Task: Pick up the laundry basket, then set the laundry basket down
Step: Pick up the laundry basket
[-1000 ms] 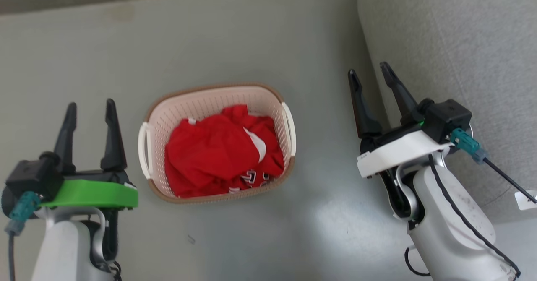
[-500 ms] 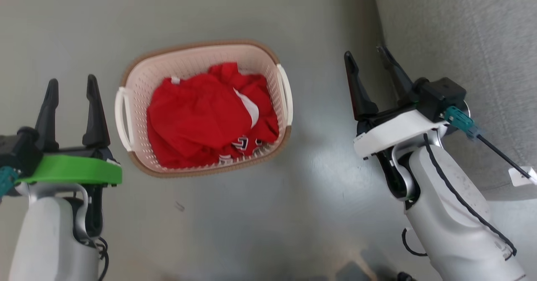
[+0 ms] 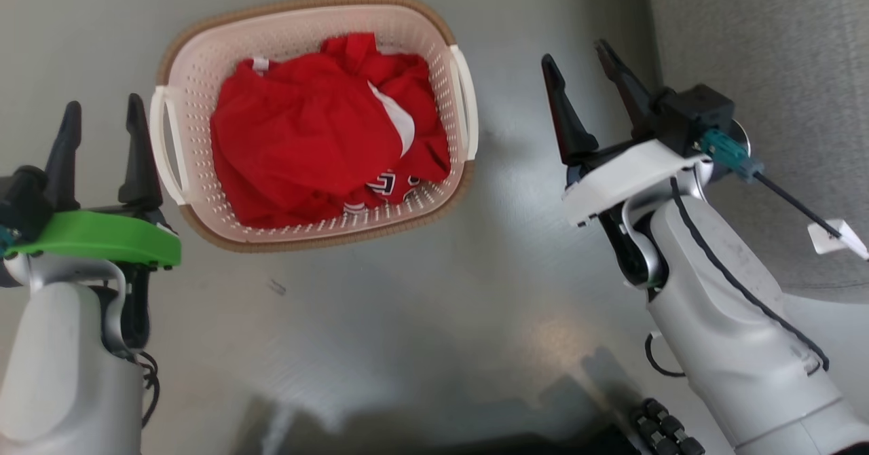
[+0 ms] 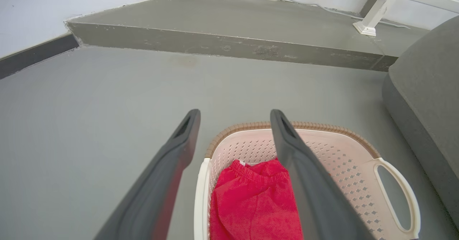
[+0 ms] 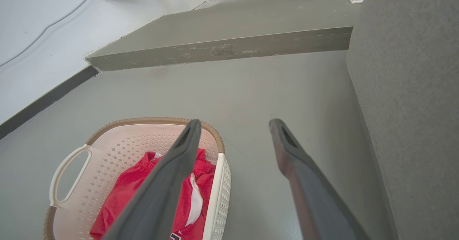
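Observation:
The laundry basket (image 3: pixel 299 3) stands on the grey floor, cream-white and perforated with a brown rim, and a red garment (image 3: pixel 305 129) is heaped inside. My left gripper (image 3: pixel 103 105) is open, just left of the basket's left white handle (image 3: pixel 165 142) and apart from it. My right gripper (image 3: pixel 574 53) is open too, a hand's width right of the right handle (image 3: pixel 465 102). In the left wrist view my gripper (image 4: pixel 235 113) looks over the basket (image 4: pixel 340 161). In the right wrist view the basket (image 5: pixel 118 143) lies left of my gripper (image 5: pixel 233 121).
A grey sofa (image 3: pixel 767 54) rises close on the right, beside my right arm. Beyond the basket a low grey step (image 4: pixel 215 43) runs along the floor below a white wall. A white furniture leg (image 4: pixel 373 18) stands on the step.
The head camera has moved down and forward, so the basket shows larger and higher in the picture. Both grippers now flank its handles more closely and stay open.

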Robot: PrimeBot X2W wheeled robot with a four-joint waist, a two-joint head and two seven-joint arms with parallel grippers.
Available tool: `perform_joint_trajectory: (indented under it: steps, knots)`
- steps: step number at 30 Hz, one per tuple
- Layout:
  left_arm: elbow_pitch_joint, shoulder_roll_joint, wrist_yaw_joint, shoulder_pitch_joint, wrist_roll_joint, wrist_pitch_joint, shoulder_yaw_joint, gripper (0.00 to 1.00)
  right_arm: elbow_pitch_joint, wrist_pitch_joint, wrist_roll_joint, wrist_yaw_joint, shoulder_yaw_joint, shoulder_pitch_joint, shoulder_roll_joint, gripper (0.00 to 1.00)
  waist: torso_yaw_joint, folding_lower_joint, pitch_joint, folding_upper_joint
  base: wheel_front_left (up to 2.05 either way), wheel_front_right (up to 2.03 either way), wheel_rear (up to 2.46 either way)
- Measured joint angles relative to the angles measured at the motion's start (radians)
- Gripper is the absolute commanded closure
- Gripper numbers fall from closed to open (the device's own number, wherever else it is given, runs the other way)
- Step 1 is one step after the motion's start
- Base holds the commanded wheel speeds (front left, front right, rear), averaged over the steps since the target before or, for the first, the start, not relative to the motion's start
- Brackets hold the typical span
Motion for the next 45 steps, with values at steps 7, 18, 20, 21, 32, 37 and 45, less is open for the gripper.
perform_joint_trajectory:
  steps: [7, 18, 20, 21, 32, 37, 45]
  knots:
    - [0.079, 0.015, -0.002, -0.057, -0.003, 0.018, 0.000, 0.00, 0.065, -0.002, 0.049, 0.009, 0.038, -0.061, 0.000, 0.00, 0.008, 0.0000, 0.068, 0.0000, 0.00, 0.00, 0.00]
    - [0.214, 0.025, -0.005, -0.159, -0.036, 0.052, -0.012, 0.00, 0.187, -0.002, 0.108, 0.010, 0.093, -0.156, -0.001, 0.00, 0.028, 0.0000, 0.150, 0.0000, 0.00, 0.00, 0.00]
    - [0.246, 0.026, -0.008, -0.185, -0.038, 0.058, -0.019, 0.00, 0.217, -0.002, 0.124, 0.012, 0.108, -0.185, -0.001, 0.00, 0.035, 0.0000, 0.168, 0.0000, 0.00, 0.00, 0.00]
    - [0.253, 0.026, -0.011, -0.193, -0.038, 0.060, -0.024, 0.00, 0.226, -0.002, 0.128, 0.015, 0.113, -0.196, -0.001, 0.00, 0.037, 0.0000, 0.175, 0.0000, 0.00, 0.00, 0.00]
    - [0.349, 0.024, -0.013, -0.284, -0.054, 0.068, -0.077, 0.00, 0.325, -0.002, 0.190, 0.021, 0.170, -0.281, -0.003, 0.00, 0.056, 0.0000, 0.237, 0.0000, 0.00, 0.00, 0.00]
    - [0.392, 0.021, -0.015, -0.319, -0.054, 0.069, -0.108, 0.00, 0.360, -0.002, 0.212, 0.027, 0.192, -0.324, -0.003, 0.00, 0.063, 0.0000, 0.264, 0.0000, 0.00, 0.00, 0.00]
    - [0.444, 0.008, -0.015, -0.366, -0.071, 0.069, -0.168, 0.00, 0.407, 0.002, 0.272, 0.035, 0.231, -0.371, -0.001, 0.00, 0.072, -0.0001, 0.297, 0.0000, 0.00, 0.00, 0.00]
